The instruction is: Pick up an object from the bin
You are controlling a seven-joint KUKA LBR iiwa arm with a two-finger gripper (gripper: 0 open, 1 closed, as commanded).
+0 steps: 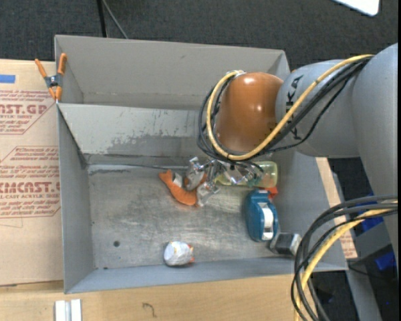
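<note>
Gripper (202, 179) of the arm is down near the floor of the grey metal bin (120, 209), about the middle of it and close to the back wall, under the round orange-brown cover (248, 112) of the wrist with its yellow and black cables (210, 122). It stands just at the right end of a small orange curved piece (176, 189), which lies flat on the bin floor and bends away to the left. The two seem to touch, but I cannot tell if the gripper is open or closed, and also not if it grips this piece. Just to the right of the gripper, partly under the wrist, lies a pale yellow-green clear packet (266, 174). Below this packet, near the right wall, lies a blue rounded object with a white part (259, 219), and a small black object (284, 243) is beside it in the front right corner. A white crumpled ball (178, 253) lies alone near the front wall, well apart from the gripper.
</note>
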